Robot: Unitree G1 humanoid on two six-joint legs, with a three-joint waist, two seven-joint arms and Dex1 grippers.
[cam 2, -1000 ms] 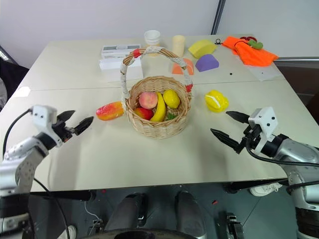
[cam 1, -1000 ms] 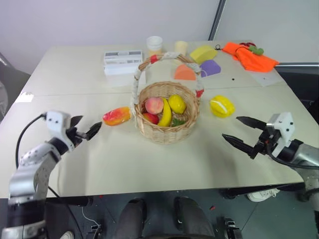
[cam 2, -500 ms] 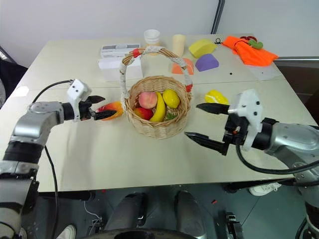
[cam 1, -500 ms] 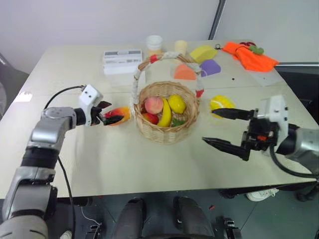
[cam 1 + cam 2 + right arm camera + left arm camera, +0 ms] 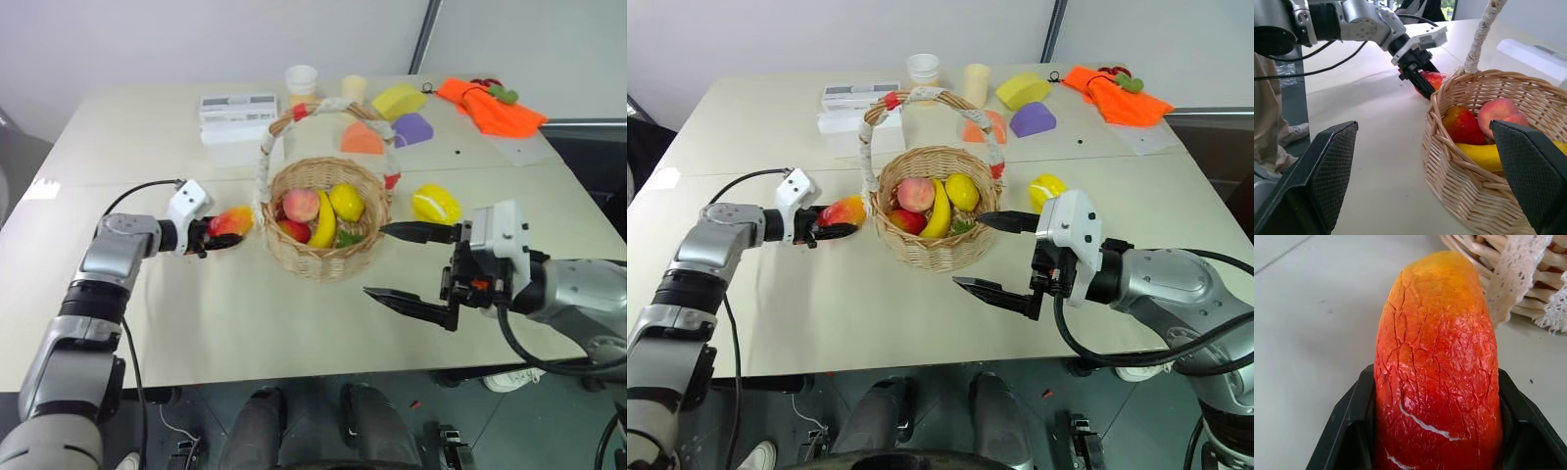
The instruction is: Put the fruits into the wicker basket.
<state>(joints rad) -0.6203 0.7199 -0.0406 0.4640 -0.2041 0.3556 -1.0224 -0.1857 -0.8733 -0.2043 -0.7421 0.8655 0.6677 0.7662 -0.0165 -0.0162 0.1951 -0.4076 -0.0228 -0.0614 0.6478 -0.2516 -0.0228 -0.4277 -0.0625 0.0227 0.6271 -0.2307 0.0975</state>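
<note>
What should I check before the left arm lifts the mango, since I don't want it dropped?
1. Left tool shut on the mango: ok.
2. Mango seated between both fingers: ok.
3. Mango clear of the basket wall: cannot tell, it lies close beside it.
4. Room in the basket among the fruit: ok.
5. Right tool open, holding nothing: ok.
6. Basket handle out of the lifting path: cannot tell.

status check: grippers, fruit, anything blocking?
Left gripper shut on mango, on the table beside wicker basket. Right gripper open, empty, near the basket front. Yellow fruit on table. Basket handle arches near the mango.
</note>
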